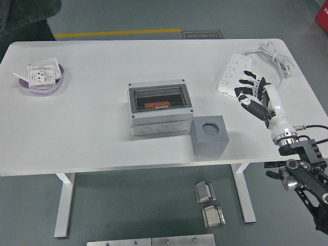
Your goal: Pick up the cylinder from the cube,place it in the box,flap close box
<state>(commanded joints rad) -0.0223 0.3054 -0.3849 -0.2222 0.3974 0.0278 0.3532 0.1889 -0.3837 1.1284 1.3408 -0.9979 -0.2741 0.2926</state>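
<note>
The grey box (pixel 160 108) stands at the table's middle with its clear flap lying shut over the top. Through the flap an orange cylinder (pixel 156 105) shows inside. To the box's right sits the grey cube (pixel 210 135), its round top hole empty. My right hand (pixel 249 91) hovers over the table's right side, well clear of the cube and box. Its fingers are spread and hold nothing. My left arm is out of the picture.
A white power strip (pixel 233 72) with its cable (pixel 271 56) lies at the back right, just behind my right hand. A purple bowl (pixel 43 82) holding a white socket part sits at the far left. A person's dark sleeve (pixel 25 13) shows at the top left corner.
</note>
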